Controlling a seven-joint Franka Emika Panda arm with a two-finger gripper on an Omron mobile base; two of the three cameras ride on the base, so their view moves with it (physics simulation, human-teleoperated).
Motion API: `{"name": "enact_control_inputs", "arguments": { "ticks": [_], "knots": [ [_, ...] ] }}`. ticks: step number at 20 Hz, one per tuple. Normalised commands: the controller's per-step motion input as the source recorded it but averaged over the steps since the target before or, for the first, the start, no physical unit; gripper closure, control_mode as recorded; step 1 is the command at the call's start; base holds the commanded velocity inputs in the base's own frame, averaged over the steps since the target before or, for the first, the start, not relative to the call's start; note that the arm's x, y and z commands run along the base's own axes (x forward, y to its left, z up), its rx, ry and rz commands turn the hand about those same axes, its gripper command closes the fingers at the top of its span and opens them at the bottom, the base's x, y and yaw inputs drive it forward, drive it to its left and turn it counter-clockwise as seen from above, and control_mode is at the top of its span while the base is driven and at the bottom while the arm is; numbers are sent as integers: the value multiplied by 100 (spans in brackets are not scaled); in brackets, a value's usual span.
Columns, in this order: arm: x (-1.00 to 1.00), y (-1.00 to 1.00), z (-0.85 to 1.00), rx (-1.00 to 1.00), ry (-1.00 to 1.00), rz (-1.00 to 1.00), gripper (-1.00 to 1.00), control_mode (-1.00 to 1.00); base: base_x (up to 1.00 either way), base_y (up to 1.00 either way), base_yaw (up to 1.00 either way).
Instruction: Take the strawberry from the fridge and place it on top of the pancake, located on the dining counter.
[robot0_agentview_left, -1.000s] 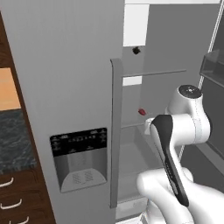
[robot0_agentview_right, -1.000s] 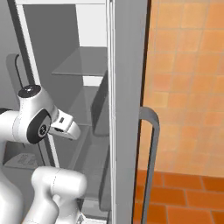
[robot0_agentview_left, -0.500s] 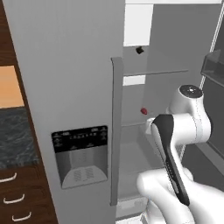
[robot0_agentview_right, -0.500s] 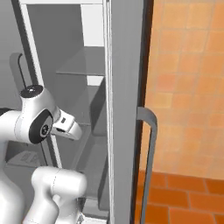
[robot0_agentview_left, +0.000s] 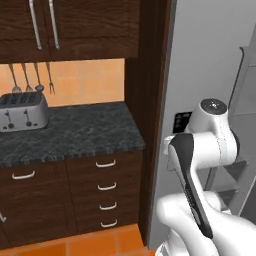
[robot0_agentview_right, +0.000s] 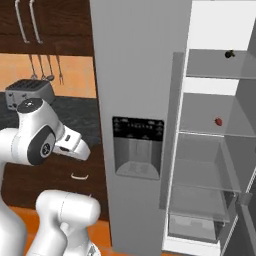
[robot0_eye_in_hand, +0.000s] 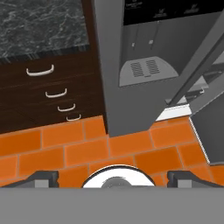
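Fridge (robot0_agentview_right: 142, 75) right door open, strawberry (robot0_agentview_right: 218, 121) on a middle glass shelf inside, well apart from the arm. Small blackish item (robot0_agentview_right: 229, 54) on the shelf above. Gripper (robot0_eye_in_hand: 113, 177) jaws spread wide, holding nothing, pointing down at orange tile floor (robot0_eye_in_hand: 65, 148) in front of the dispenser panel (robot0_agentview_right: 137, 147). Toaster (robot0_agentview_left: 23, 111) on dark wall counter (robot0_agentview_left: 75, 132) to the left, 4 drawer handles below.

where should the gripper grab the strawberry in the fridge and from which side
Grip the strawberry across its round red body, since it looks too tiny to offer any other hold. It lies on a middle shelf of the open fridge, so come in level from the open front, between that shelf and the one above. The gripper is open, pointing down at the floor.
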Motion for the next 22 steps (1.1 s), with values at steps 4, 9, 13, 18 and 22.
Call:
{"name": "enact_control_inputs", "arguments": {
  "ticks": [4,9,13,18,22],
  "knots": [
    [0,0,0,0,0,0,-100,100,14,-7,-15],
    [0,0,0,0,0,0,-100,100,7,-51,-11],
    [0,0,0,0,0,0,-100,100,2,-53,-17],
    [0,0,0,0,0,0,-100,100,1,-52,-25],
    [0,0,0,0,0,0,-100,100,5,-49,-26]
  ]
}}
